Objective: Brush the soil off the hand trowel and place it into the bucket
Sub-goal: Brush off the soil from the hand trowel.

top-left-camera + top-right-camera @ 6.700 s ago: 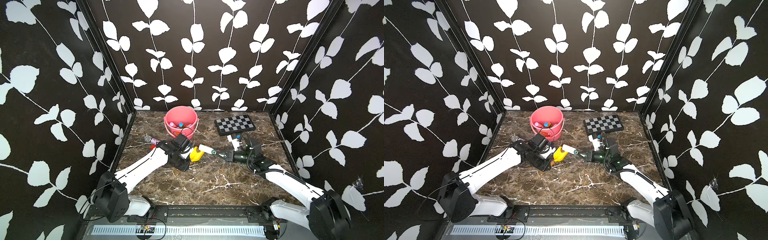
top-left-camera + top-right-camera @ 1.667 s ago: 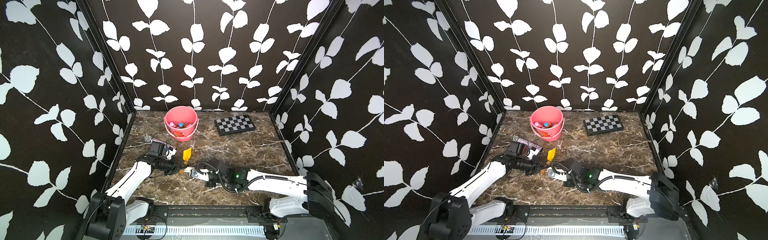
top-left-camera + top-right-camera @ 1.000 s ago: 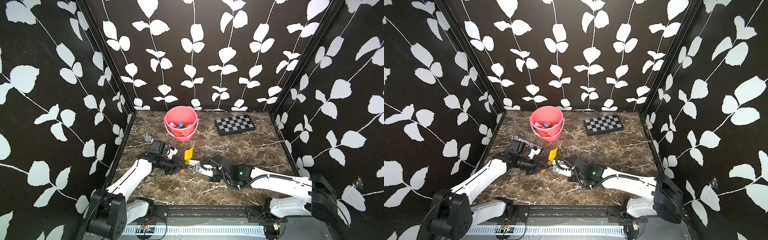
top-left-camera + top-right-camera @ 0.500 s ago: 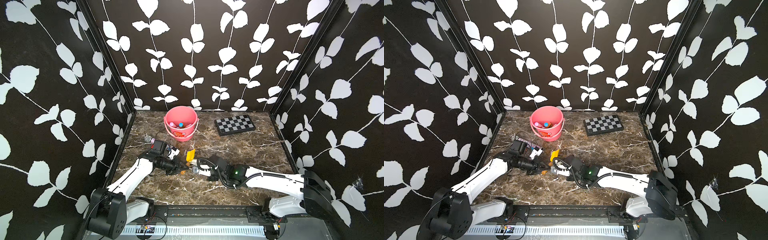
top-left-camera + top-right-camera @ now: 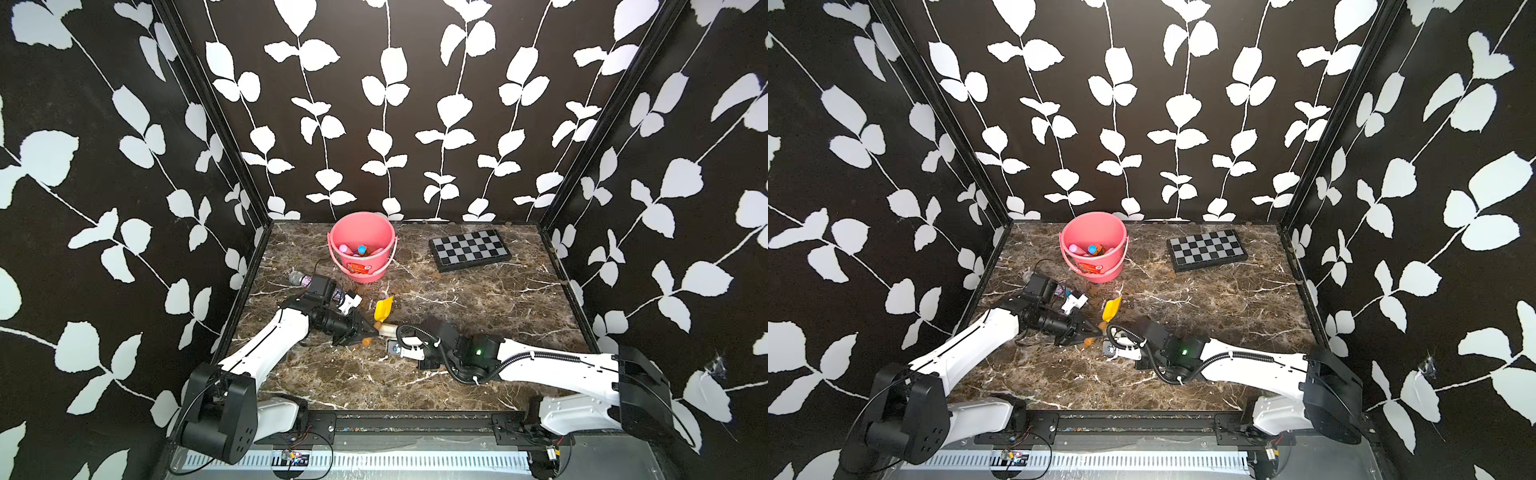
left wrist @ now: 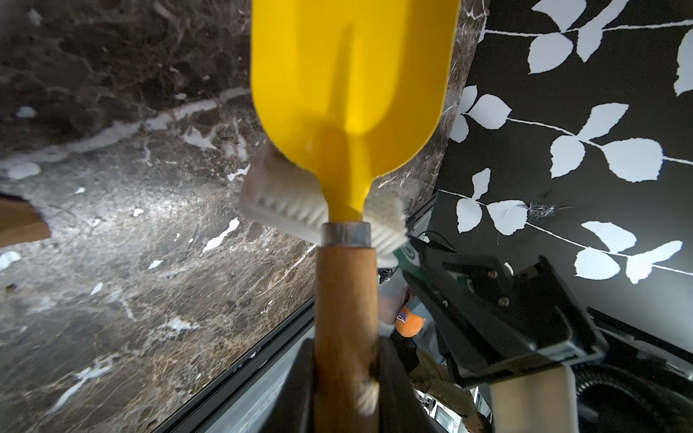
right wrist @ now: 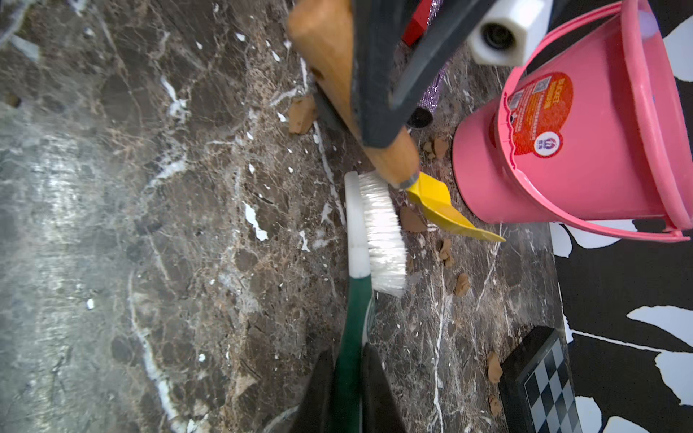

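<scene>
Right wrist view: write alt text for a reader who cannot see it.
A white-bristled brush with a green handle, clamped in the right gripper, sits at the neck of a yellow-bladed hand trowel with a wooden handle, held by the left gripper. Small brown soil lumps dot the marble table beside a pink bucket.

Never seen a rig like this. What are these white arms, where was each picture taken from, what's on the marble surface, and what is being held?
Two white robot arms work on a marble table. Two pictures look down from one overhead camera head; the other two come from cameras on the wrists. The left arm's jaws are shut on the yellow trowel's wooden handle; the right arm's jaws hold a green-handled brush, bristles by the trowel's neck. On the table: a pink bucket, a checkerboard, brown soil lumps.
</scene>
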